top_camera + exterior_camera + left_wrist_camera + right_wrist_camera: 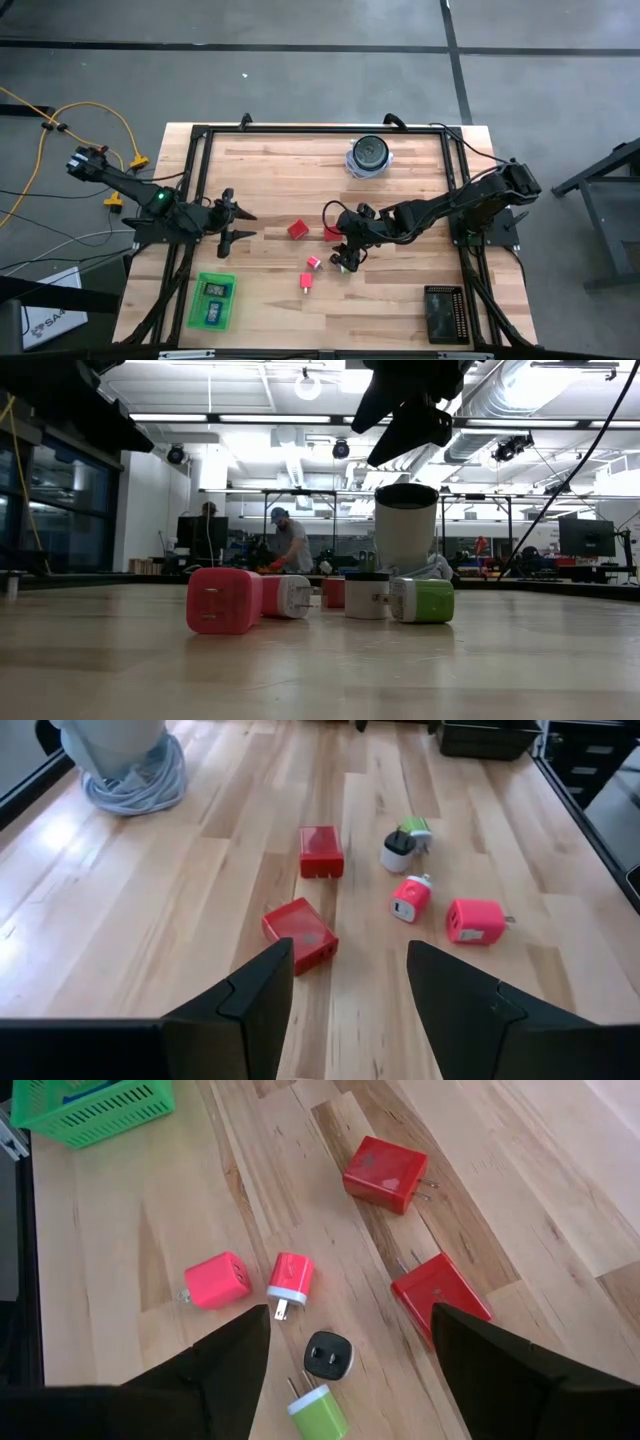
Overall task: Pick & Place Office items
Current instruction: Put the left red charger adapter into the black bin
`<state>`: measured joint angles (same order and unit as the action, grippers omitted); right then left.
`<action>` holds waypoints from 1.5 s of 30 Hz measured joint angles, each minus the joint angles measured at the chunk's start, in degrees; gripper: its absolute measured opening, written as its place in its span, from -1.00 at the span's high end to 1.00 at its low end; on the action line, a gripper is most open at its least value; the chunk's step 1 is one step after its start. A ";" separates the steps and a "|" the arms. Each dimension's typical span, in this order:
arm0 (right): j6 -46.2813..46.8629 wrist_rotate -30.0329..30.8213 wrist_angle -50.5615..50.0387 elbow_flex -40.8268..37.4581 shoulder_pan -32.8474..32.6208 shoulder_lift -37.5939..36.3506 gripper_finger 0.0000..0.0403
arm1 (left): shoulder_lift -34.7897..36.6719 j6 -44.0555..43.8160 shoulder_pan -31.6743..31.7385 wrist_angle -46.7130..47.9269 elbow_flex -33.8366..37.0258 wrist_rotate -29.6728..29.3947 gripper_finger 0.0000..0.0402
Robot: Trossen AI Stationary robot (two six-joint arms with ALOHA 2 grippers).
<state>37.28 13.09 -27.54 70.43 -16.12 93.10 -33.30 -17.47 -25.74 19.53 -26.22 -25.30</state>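
The office items are small plug-in chargers lying on the wooden table. Two red blocks (385,1172) (440,1295) lie mid-table. Near them are a pink one (217,1280), a pink-and-white one (291,1277), a black one (328,1355) and a green one (318,1412). My right gripper (350,1315) (346,255) hangs open above this cluster and touches nothing. My left gripper (350,960) (240,220) is open at the table's left, above the wood, pointing toward the nearer red block (300,930).
A green tray (212,300) with a few items stands near the front left. A black tray (443,312) sits at the front right. At the back middle stands a round blue-white object with a dark top (368,156). People stand in the room beyond the table.
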 joint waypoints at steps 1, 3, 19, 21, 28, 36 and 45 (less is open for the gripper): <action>-0.01 -0.01 -0.01 0.00 -0.01 0.00 -0.31 | 0.00 -0.03 0.09 0.00 0.00 0.01 0.05; 0.02 -0.01 -0.01 0.00 -0.01 0.00 -0.31 | 0.00 -0.11 0.12 0.02 0.00 0.02 0.05; 0.01 -0.01 0.01 0.00 0.01 0.00 -0.31 | 0.00 -0.07 0.09 -0.07 0.00 0.02 0.05; 0.01 -0.01 0.01 0.00 0.00 0.00 -0.31 | 0.00 -0.07 0.09 -0.07 0.00 0.01 0.05; 0.01 -0.01 -0.01 0.00 0.00 0.00 -0.31 | 0.00 -0.04 0.09 -0.09 0.00 0.00 0.05; -0.01 0.00 0.01 0.00 -0.02 0.00 -0.31 | 0.00 0.02 0.09 -0.11 0.00 0.00 0.05; -0.01 -0.01 -0.01 0.00 -0.01 0.00 -0.31 | -0.02 0.00 0.09 -1.89 0.00 -0.02 0.05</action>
<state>37.28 13.08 -27.55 70.43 -16.14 93.10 -33.32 -17.47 -25.65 17.63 -26.22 -25.32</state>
